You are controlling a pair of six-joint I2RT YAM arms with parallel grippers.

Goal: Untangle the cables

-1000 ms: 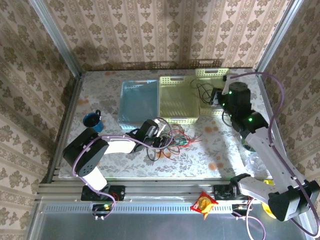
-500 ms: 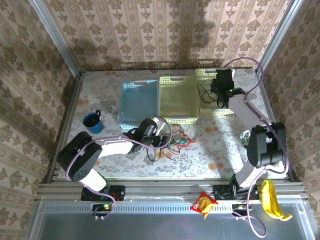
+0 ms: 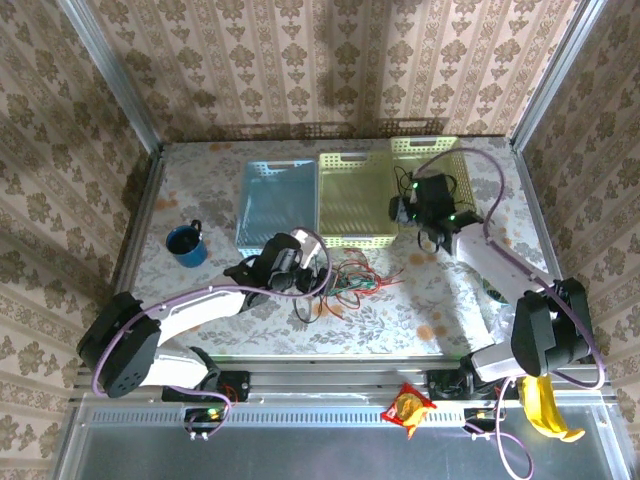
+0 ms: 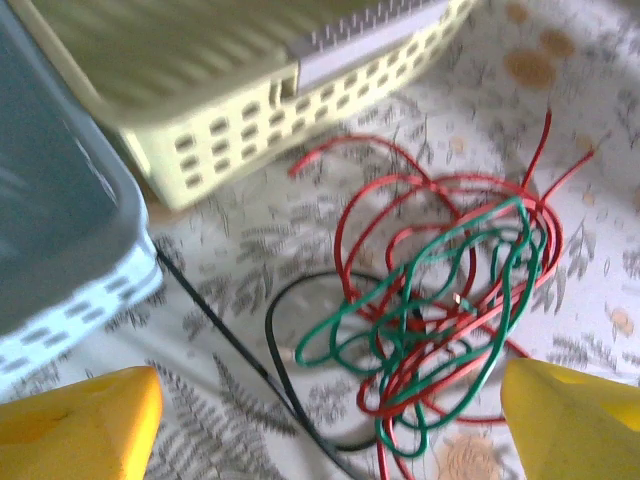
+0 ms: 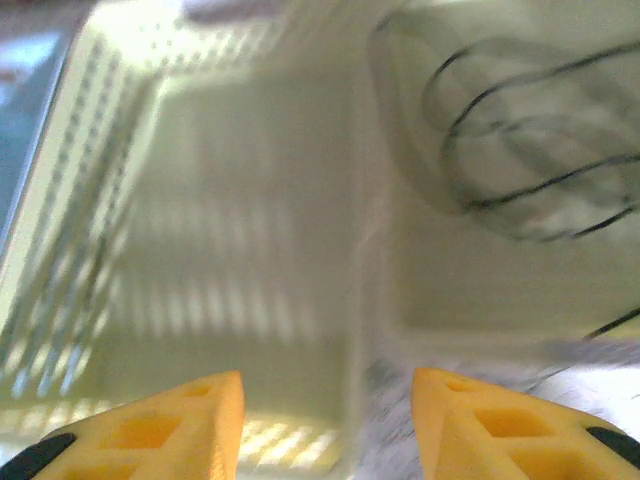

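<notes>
The tangled red, green and black cables [image 4: 430, 300] lie on the desk [image 4: 560, 60], just beside the yellow-green basket [image 4: 250, 110]. The left gripper [image 4: 325, 430] hovers over them, jaws apart. Closing on the knot's middle would likely pinch several strands and tighten it. The right gripper [image 5: 325, 420], jaws apart, hangs over a blurred pale basket [image 5: 440, 290] holding what looks like another black cable [image 5: 520, 130].

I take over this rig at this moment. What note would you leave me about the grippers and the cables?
Left gripper: open, empty, above the cable tangle (red, green, black) on the table, in front of the baskets.
Right gripper: open, empty, over the rim between the middle basket and the right basket.
Done: one black cable lies coiled in the right basket, apart from the rest.
To do: the tangle is not separated; no strand is gripped.
</notes>
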